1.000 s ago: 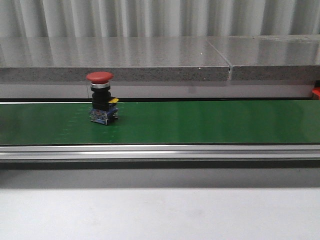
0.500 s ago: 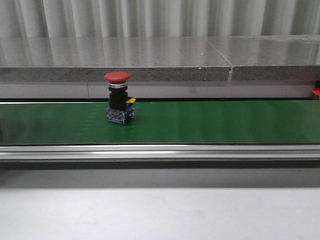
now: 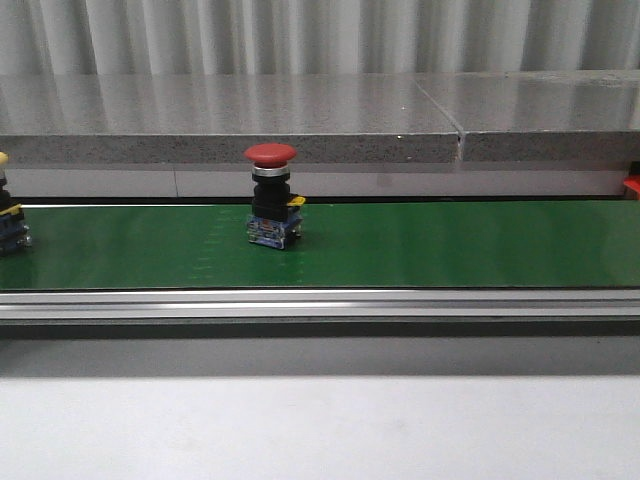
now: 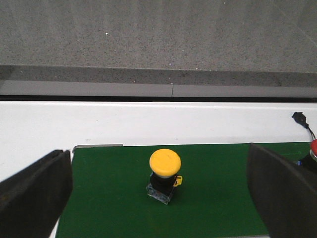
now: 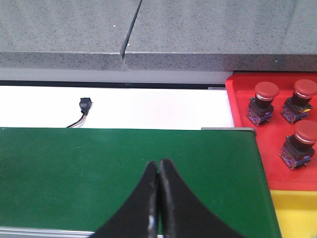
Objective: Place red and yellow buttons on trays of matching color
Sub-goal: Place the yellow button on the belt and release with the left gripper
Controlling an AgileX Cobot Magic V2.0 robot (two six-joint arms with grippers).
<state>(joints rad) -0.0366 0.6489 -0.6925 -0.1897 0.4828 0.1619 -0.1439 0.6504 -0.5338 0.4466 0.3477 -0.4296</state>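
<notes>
A red button (image 3: 272,196) stands upright on the green belt (image 3: 450,245), left of the middle. A yellow button (image 3: 8,222) shows at the belt's far left edge, cut off by the frame. In the left wrist view the yellow button (image 4: 164,174) stands upright between the wide-apart fingers of my open left gripper (image 4: 157,161), touching neither finger. My right gripper (image 5: 158,166) is shut with nothing in it, over the belt's right end (image 5: 99,168). Beside it lie the red tray (image 5: 242,94), holding three red buttons (image 5: 262,101), and the yellow tray (image 5: 297,215).
A grey stone ledge (image 3: 300,120) runs behind the belt. A metal rail (image 3: 320,303) edges the belt's front, with the white table (image 3: 320,430) before it. A small black plug with a cable (image 5: 84,106) lies on the white surface behind the belt.
The red button has travelled to the right along the belt. The yellow button has come into the front view at the left edge.
</notes>
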